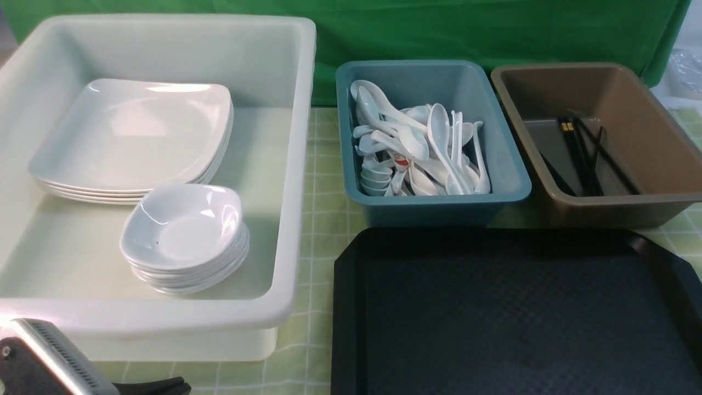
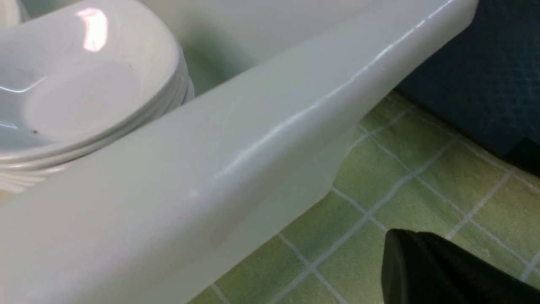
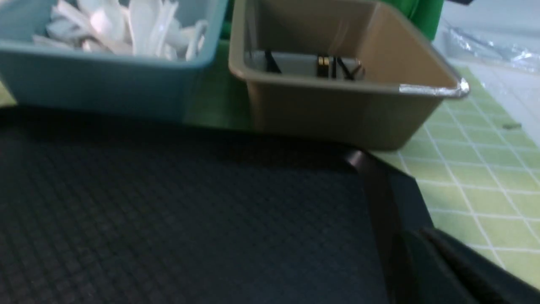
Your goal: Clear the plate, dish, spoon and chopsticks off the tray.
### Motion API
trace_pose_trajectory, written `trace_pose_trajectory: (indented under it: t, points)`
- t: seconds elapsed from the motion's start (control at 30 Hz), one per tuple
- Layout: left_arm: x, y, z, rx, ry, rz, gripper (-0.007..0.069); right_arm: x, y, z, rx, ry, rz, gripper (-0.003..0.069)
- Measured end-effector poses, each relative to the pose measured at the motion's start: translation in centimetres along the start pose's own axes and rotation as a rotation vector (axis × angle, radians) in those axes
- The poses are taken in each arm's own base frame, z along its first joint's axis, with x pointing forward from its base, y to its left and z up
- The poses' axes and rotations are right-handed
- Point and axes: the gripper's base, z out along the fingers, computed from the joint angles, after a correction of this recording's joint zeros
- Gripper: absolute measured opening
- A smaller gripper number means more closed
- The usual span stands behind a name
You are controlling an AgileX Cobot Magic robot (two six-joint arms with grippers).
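Well, the tray (image 1: 515,312) shows only bare black texture; nothing of the set is left on the part in view. Beyond its far edge stand the teal tub (image 1: 433,142), full of white spoons (image 1: 439,131), and to the right of that the brown tub (image 1: 598,142) with black chopsticks (image 1: 581,156) lying in it. Left of the tray, the white tub (image 1: 153,175) holds a stack of plates (image 1: 131,137) at the back and a stack of small dishes (image 1: 184,230) nearer the front. The left gripper (image 1: 49,356) sits low at that tub's near corner, pinched closed and holding nothing that I can see. The right gripper barely shows, only a dark edge over the tray's right rim; it reads as closed too, and empty. To my eye the clearing looks finished, so the sensible thing is to keep both arms low and clear of the tub rims.
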Motion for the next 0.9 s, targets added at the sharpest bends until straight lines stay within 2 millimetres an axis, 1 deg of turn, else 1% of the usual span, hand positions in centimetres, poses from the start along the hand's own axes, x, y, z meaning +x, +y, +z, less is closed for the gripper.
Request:
trace_pose_trajectory:
  t: [0.17,0.2,0.37,0.9]
  points:
    - [-0.01,0.0,0.0,0.0,-0.001,0.0,0.0008,0.71,0.14,-0.16,-0.012,0.055,0.011,0.0017]
    - [-0.02,0.0,0.0,0.0,-0.002,0.0,0.0008,0.87,0.17,-0.17,-0.013,0.073,0.06,0.0017]
    - [-0.02,0.01,0.0,-0.001,-0.002,0.003,0.0008,0.92,0.18,-0.17,-0.011,0.079,0.137,0.0026]
    - [-0.03,0.01,0.0,-0.001,-0.003,0.013,0.0008,0.92,0.18,-0.17,-0.011,0.079,0.147,0.0059]
